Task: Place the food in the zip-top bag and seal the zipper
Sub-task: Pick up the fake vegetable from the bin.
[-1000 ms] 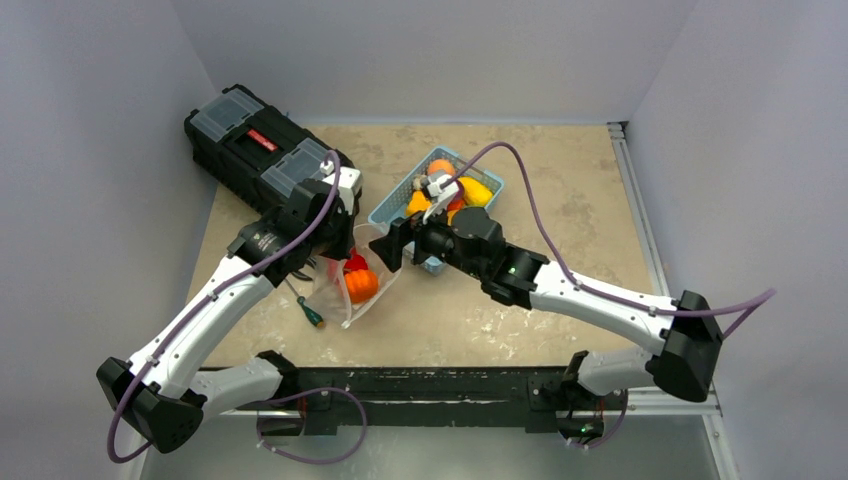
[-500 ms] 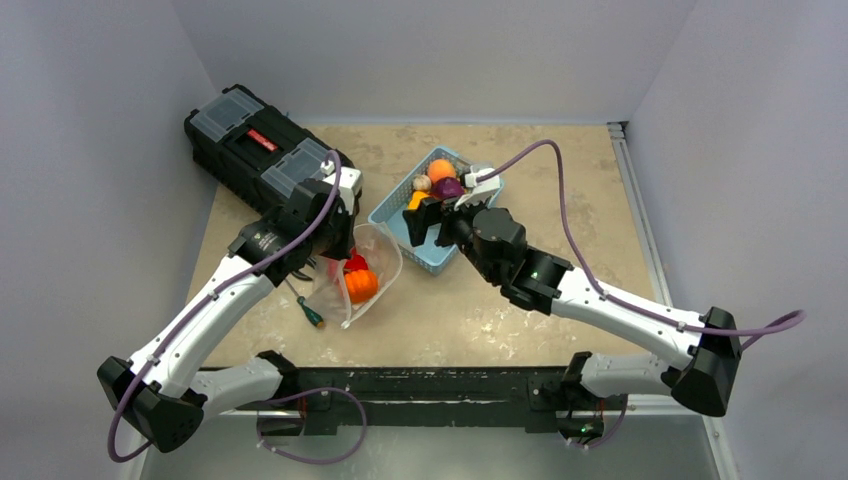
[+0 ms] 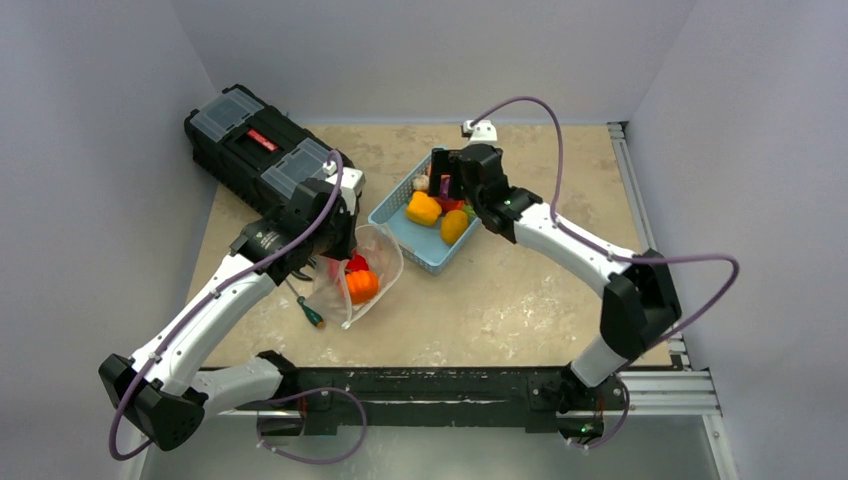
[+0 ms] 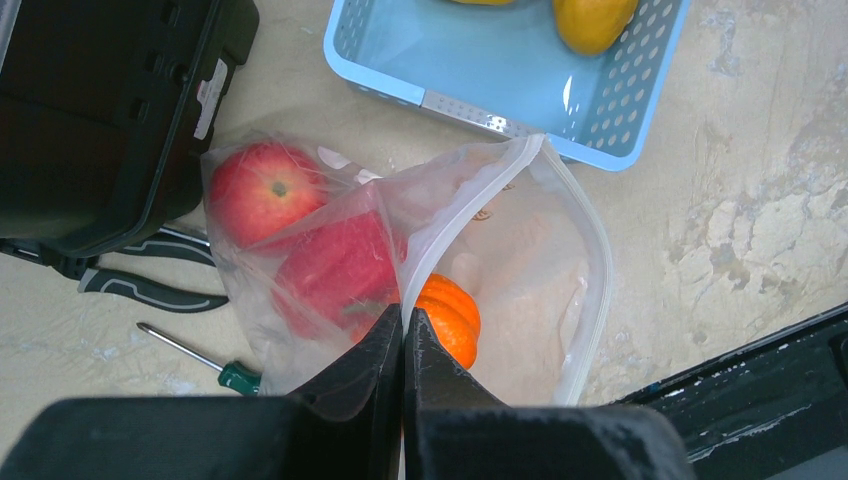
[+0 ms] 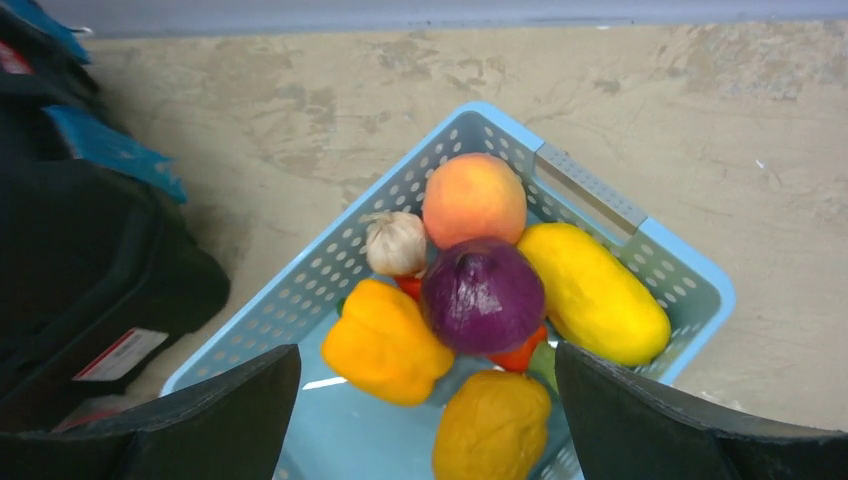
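The clear zip-top bag [image 3: 372, 272] lies on the table with its mouth held up and open towards the basket. My left gripper [image 4: 403, 322] is shut on the bag's mouth edge, at the zipper [image 4: 590, 255]. Inside the bag are a red apple [image 4: 265, 190], another red food [image 4: 340, 270] and an orange pumpkin [image 4: 452, 322]. My right gripper [image 5: 427, 352] hangs open and holds nothing, above the light blue basket [image 5: 590, 185]. Below it lie a purple onion [image 5: 483, 295], yellow pepper [image 5: 385, 340], peach [image 5: 473, 198], garlic [image 5: 397, 243] and a long yellow fruit [image 5: 593, 293].
A black toolbox [image 3: 255, 145] stands at the back left, close behind the bag. A green-handled screwdriver [image 4: 235, 378] and black pliers [image 4: 140, 290] lie left of the bag. The basket [image 3: 425, 250] sits just right of the bag's mouth.
My right gripper has swung away from the bag's mouth, back and over the far side of the basket, open all along. The left arm and the bag have not moved.
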You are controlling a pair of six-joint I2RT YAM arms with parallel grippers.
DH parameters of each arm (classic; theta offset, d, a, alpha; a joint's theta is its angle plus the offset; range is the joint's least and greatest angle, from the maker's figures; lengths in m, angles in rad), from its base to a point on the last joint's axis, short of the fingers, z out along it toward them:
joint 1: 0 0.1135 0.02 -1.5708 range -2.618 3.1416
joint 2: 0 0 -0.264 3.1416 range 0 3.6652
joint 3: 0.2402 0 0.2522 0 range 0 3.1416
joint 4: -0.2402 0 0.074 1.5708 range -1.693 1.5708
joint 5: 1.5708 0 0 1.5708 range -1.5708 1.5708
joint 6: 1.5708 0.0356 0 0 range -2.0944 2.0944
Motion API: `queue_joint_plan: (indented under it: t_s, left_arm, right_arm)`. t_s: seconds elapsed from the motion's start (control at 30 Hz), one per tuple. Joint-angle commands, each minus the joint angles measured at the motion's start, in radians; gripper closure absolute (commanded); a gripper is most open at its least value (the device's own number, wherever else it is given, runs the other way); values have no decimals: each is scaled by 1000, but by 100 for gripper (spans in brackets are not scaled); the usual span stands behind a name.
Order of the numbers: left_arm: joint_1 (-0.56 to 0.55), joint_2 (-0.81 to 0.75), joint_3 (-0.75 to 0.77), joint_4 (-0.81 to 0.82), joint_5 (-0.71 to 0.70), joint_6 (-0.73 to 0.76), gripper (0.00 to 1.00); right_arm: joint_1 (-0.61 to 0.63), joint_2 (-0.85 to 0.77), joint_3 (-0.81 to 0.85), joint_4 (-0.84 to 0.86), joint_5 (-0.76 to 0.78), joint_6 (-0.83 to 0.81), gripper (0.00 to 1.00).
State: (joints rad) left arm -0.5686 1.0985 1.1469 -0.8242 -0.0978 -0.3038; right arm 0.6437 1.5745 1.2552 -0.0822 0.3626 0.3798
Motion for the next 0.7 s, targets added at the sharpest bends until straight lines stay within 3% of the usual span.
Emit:
queue_joint_plan:
  t_s: [0.0, 0.27, 0.5, 0.67]
  left_arm:
    - [7, 4, 1, 32, -6, -6, 100]
    - [6, 4, 5, 26, -6, -9, 100]
    - [7, 7, 3, 30, 5, -14, 100]
    - [7, 13, -2, 38, 21, -20, 100]
  right_arm:
    - [-32, 150, 152, -81, -48, 24, 1]
    - [-46, 377, 354, -186, 13, 47, 1]
    - [-46, 452, 370, -204, 86, 31, 1]
    - [-46, 487, 387, -207, 74, 28, 9]
